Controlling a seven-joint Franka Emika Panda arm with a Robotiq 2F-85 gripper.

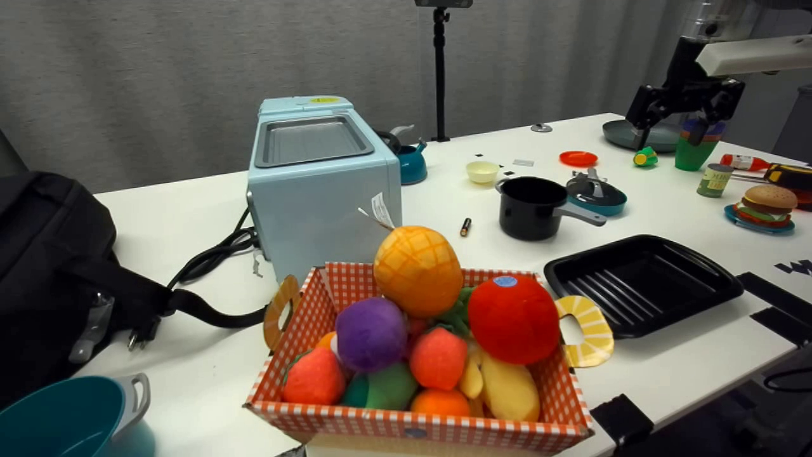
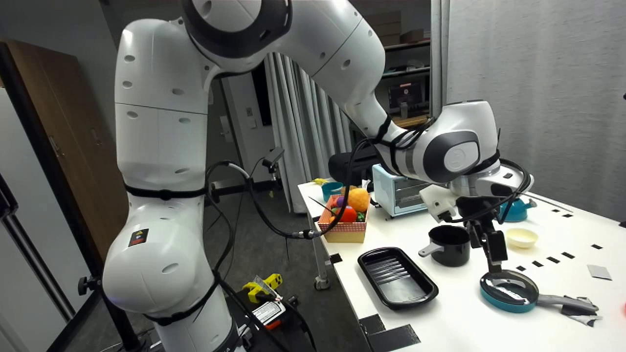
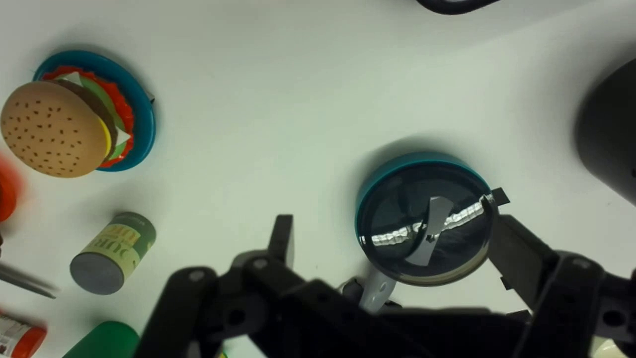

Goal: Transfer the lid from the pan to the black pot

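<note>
The lid, dark and see-through with a grey bar handle, sits on a small teal pan in both exterior views point(image 1: 580, 190) point(image 2: 506, 287) and the wrist view point(image 3: 392, 199). The pan shows a teal side point(image 1: 608, 208) point(image 2: 508, 306) point(image 3: 422, 158) and a grey handle. The black pot point(image 1: 531, 219) point(image 2: 452, 249) stands beside the pan, open on top with no lid; the wrist view shows its side at the right edge point(image 3: 608, 134). My gripper point(image 1: 668, 134) point(image 2: 495, 256) point(image 3: 392, 233) is open and empty, raised above the table. In the wrist view its fingers appear either side of the lid, apart from it.
A black ribbed tray point(image 1: 644, 285) point(image 2: 398, 278) lies near the pot. A toy burger point(image 3: 59, 129), a can point(image 3: 113, 253) and a green cup point(image 1: 691, 152) stand nearby. A wide dark grey pan point(image 1: 615, 134), a yellow bowl point(image 2: 522, 238), a fruit basket point(image 1: 419, 416) and a blue oven point(image 1: 330, 209) are also there.
</note>
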